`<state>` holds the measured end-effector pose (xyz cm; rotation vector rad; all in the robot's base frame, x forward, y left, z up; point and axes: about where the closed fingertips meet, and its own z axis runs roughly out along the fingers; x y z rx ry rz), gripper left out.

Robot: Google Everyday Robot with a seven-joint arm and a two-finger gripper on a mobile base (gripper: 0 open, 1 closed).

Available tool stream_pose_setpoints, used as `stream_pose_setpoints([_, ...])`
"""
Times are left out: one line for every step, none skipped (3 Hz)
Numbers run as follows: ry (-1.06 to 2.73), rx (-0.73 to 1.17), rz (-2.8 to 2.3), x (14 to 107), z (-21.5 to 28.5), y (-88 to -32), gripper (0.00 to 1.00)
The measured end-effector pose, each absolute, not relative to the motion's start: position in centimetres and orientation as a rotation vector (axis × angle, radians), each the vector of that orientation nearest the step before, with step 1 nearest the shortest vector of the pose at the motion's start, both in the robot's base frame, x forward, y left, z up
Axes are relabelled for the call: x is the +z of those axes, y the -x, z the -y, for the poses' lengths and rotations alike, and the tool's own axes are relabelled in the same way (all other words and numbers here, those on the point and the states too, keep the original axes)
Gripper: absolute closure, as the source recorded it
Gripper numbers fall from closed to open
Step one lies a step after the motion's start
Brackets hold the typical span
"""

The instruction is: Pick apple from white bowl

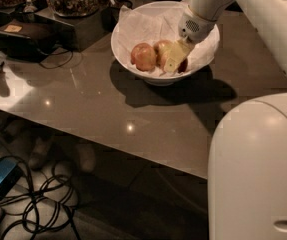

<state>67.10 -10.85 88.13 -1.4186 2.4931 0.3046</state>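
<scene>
Dim room, with a smooth grey-brown tabletop (83, 104) glinting under small points of light. Beyond the gripper (174, 59), toward the table's far edge, dark trays of brownish stuff and a black box (20, 36) trailing a cable.

Reached down into the white bowl (119, 51), glossy, wide and round, lined with crinkled paper (143, 21). Pale yellow at the tip, angled low among the fruit. Cannot tell how far open, nor whether closed on anything.

Just left of the gripper in this view, a rounder orange-toned apple (159, 46), touching or nearly so. One place further left, another apple (143, 57): small, smooth, orange-red, resting on the paper. Right of the tip, a sliver of dark red fruit (183, 67).

Judged as the grasp step, not yet the lift. Next: rise straight without snagging paper or nudging neighbours.
</scene>
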Motion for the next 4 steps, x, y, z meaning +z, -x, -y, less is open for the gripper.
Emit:
stream_pose_setpoints([1.410, 0.326, -2.449, 90.5, 10.7, -66.2, 1.00])
stream_pose_setpoints([1.419, 0.353, -2.408, 92.4, 10.2, -65.6, 1.00])
stream_pose_setpoints([1.494, 0.393, -2.306, 95.0, 8.8, -64.1, 1.00])
stream_pose_setpoints([1.585, 0.413, -2.183, 97.8, 7.4, -62.0, 1.00])
